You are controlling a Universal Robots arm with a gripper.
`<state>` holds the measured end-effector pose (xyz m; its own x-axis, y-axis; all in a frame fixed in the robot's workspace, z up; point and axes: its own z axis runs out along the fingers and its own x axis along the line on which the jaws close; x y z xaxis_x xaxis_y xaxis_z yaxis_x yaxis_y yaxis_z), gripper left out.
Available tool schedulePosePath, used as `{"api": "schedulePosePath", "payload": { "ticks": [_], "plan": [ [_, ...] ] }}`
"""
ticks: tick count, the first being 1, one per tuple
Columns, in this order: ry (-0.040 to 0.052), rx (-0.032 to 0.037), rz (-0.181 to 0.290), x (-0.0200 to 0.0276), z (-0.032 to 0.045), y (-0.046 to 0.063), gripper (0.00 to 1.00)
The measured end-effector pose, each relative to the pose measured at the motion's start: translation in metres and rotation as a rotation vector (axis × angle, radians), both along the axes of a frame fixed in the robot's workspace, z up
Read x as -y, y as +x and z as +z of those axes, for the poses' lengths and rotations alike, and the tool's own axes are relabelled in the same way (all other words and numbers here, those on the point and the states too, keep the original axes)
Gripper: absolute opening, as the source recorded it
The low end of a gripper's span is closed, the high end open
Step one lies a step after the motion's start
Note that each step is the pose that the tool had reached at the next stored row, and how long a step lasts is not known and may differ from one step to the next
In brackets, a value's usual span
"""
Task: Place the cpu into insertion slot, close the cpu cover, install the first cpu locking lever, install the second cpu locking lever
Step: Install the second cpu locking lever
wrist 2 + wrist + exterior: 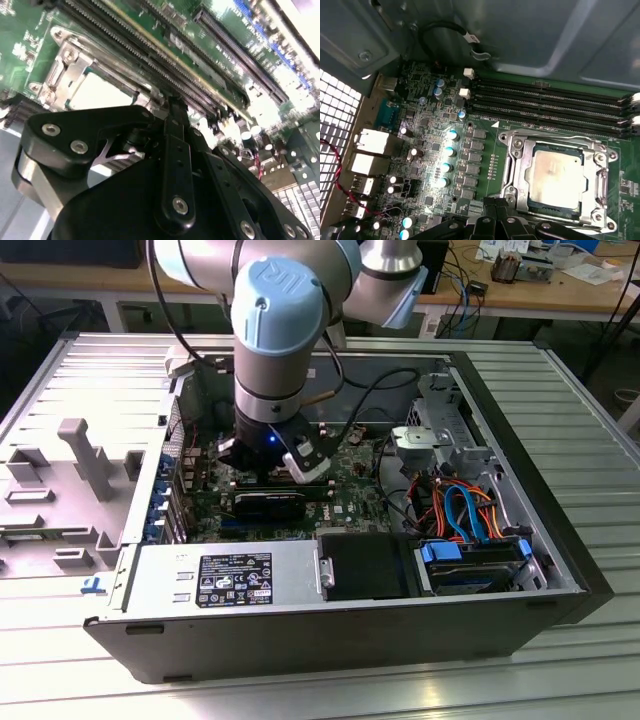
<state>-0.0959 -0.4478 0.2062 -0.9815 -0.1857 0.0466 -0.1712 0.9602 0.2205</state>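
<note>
In the exterior view, the gripper (pixel 268 455) hangs inside the open computer case (pixel 520 615) at frame centre, low over the green circuit board (pixel 345 502). In the first wrist view, the cpu (pixel 555 175) sits in the insertion slot (pixel 516 184) at lower right, with the cpu cover (pixel 520 162) closed down around it. The fingers are together.

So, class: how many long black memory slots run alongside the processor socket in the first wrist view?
4 memory slots, lying parallel in one bank between the insertion slot and the case wall. Their far ends show at the right edge of the picture, and others may be hidden elsewhere.
</note>
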Motion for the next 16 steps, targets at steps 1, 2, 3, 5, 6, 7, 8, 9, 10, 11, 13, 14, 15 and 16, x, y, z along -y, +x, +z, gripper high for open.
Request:
{"api": "schedulePosePath", "payload": {
  "ticks": [1,2,3,5,6,7,8,9,10,11,13,14,15,16],
  "plan": [
    [-0.0003,0.0006,0.000,0.0001,0.0041,0.000,0.11],
    [-0.0003,0.0007,0.000,0.0001,0.0068,0.000,0.11],
    [-0.0002,-0.0005,0.000,0.0000,0.0084,0.002,0.11],
    [-0.0004,-0.0124,0.000,-0.0006,0.0084,0.011,0.11],
    [-0.0004,-0.0287,0.000,-0.0022,0.0080,0.019,0.11],
    [-0.0003,-0.0397,0.000,-0.0054,0.0071,0.025,0.11],
    [-0.0005,-0.0449,0.000,-0.0088,0.0064,0.028,0.11],
    [-0.0005,-0.0471,0.000,-0.0121,0.0058,0.029,0.11],
    [-0.0012,-0.0492,0.000,-0.0174,0.0051,0.031,0.11],
    [-0.0036,-0.0502,0.000,-0.0204,0.0047,0.032,0.11],
    [-0.0295,-0.0509,-0.001,-0.0283,0.0041,0.035,0.11],
    [-0.0480,-0.0510,-0.001,-0.0303,0.0041,0.035,0.11],
    [-0.0659,-0.0508,-0.002,-0.0313,0.0040,0.035,0.11],
    [-0.0851,-0.0509,-0.002,-0.0322,0.0041,0.036,0.11]
  ]
}}
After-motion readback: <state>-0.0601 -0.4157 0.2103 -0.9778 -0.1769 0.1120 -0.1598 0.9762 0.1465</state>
